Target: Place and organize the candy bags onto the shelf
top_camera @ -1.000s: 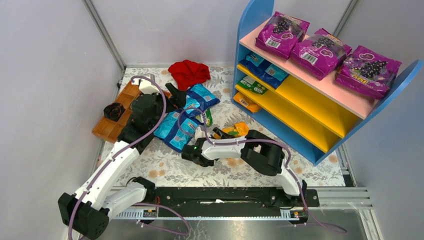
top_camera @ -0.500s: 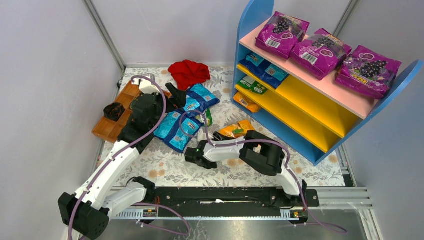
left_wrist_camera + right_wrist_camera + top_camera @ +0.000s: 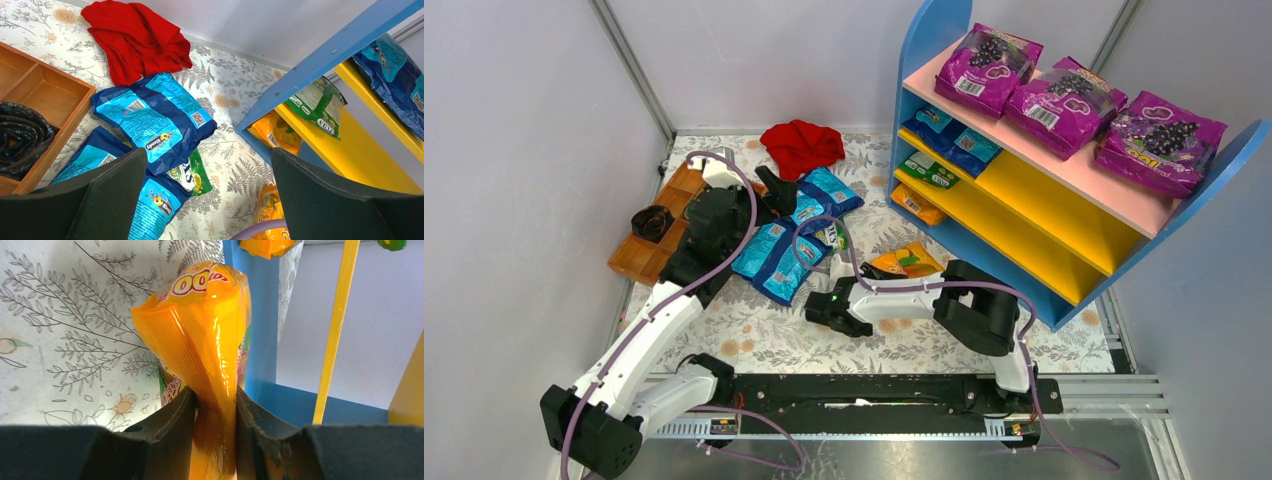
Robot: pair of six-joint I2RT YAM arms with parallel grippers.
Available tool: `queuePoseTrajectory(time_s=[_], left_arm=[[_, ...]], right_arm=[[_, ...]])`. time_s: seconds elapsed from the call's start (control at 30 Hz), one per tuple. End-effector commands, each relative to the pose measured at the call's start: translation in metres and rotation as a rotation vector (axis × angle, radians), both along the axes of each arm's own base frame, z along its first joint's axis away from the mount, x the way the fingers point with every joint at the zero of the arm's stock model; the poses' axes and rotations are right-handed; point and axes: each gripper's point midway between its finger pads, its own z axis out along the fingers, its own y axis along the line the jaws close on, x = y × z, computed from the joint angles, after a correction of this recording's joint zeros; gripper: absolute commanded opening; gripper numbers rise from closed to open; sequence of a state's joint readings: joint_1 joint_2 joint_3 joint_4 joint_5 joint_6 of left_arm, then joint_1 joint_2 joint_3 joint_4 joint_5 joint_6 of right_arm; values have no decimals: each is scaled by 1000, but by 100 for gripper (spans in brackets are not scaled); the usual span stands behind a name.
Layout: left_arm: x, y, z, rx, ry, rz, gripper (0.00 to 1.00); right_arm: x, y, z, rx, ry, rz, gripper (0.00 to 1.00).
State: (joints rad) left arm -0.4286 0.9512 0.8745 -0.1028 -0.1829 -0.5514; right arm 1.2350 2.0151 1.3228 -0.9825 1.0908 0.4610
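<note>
floral tablecloth (image 3: pixel 744 338) | glossy orange candy bag (image 3: pixel 210 330), crimped end pinched in right jaws | left jaws wide open

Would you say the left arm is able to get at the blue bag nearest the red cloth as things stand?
Probably yes: the left pincer hangs open above the blue bag, which lies atop the other bags with nothing over it. The red cloth sits beyond it.
</note>
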Motion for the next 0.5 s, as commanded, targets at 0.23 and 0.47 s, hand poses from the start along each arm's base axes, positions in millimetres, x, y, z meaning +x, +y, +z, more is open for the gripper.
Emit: queuePoseTrajectory(time_s=[0.23,0.47], left_arm=[[2,-3,16,-36,-51,-6,99],[1,-2,18,-35,-58,-6,99]], right_arm=[[10,-34,73,-161,-101,77,28],[29,-70,83,-149,-62,32,26]])
